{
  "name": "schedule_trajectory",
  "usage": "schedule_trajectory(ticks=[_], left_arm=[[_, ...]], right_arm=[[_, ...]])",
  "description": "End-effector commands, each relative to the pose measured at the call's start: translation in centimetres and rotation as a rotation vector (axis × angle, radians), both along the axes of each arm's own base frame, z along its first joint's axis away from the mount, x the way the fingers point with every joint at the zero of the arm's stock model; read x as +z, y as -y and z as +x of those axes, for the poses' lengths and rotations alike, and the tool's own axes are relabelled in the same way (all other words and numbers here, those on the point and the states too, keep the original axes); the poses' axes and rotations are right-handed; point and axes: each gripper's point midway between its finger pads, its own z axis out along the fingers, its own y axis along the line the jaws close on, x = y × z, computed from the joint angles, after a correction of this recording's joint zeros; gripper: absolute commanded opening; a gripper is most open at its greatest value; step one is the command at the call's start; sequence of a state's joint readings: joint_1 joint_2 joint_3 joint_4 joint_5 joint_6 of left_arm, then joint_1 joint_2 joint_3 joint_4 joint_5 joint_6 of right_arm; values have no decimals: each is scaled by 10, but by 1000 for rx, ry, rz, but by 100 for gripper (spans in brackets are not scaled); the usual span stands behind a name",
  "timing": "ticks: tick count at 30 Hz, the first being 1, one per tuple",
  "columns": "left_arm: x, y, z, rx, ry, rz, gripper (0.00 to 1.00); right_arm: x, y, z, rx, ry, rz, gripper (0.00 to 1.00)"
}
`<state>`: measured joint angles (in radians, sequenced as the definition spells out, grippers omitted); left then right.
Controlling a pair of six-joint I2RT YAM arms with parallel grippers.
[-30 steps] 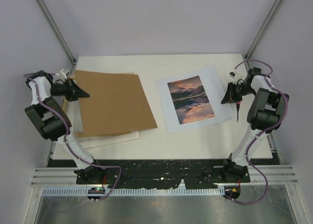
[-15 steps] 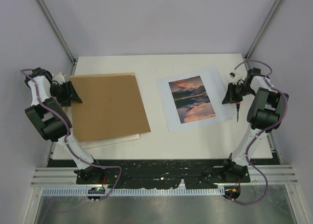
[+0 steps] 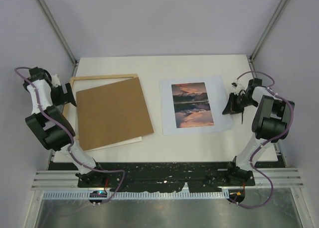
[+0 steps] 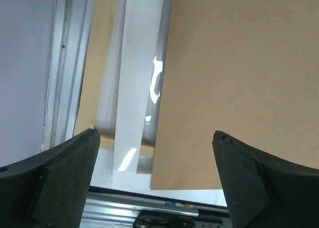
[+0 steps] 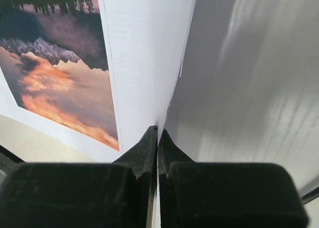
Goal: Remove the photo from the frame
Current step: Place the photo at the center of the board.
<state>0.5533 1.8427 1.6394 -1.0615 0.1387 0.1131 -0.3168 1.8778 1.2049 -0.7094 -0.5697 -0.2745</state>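
Enclosure: pale lilac-grey walls [image 3: 159, 19], aluminium corner posts [image 3: 55, 29].
Counter [image 3: 199, 63]: matte white, flat, rectangular.
Frame [image 3: 102, 77]: thin light wood strips, lies at the counter's left. A smooth brown backing board [image 3: 113, 113] rests askew across it.
Photo [image 3: 192, 104]: sunset print with a wide pale border, on the counter's right half, apart from the frame.
Right gripper [image 5: 157, 133]: jaws closed, pinching the photo's right border.
Left gripper [image 4: 154, 134]: jaws wide apart, holding nothing, at the frame's left edge.
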Motion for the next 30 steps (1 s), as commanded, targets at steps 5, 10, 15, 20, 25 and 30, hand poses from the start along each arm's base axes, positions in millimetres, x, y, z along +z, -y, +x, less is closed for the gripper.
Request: schedule_trajectory(ticks=[5, 10, 15, 20, 25, 30], left_arm=[[39, 36, -11, -65, 129, 42, 100], [53, 61, -20, -108, 188, 27, 100], [66, 78, -32, -139, 242, 19, 100], [77, 89, -41, -157, 287, 11, 100], [90, 101, -49, -172, 330, -4, 100], [100, 108, -55, -189, 367, 5, 100]], right_arm=[[15, -26, 0, -29, 86, -22, 8], [10, -23, 2, -52, 76, -54, 8], [3, -23, -5, -66, 39, -59, 12], [3, -26, -12, -59, 32, -75, 32], [7, -26, -18, -50, 43, -99, 49], [13, -25, -25, -38, 49, -120, 63]])
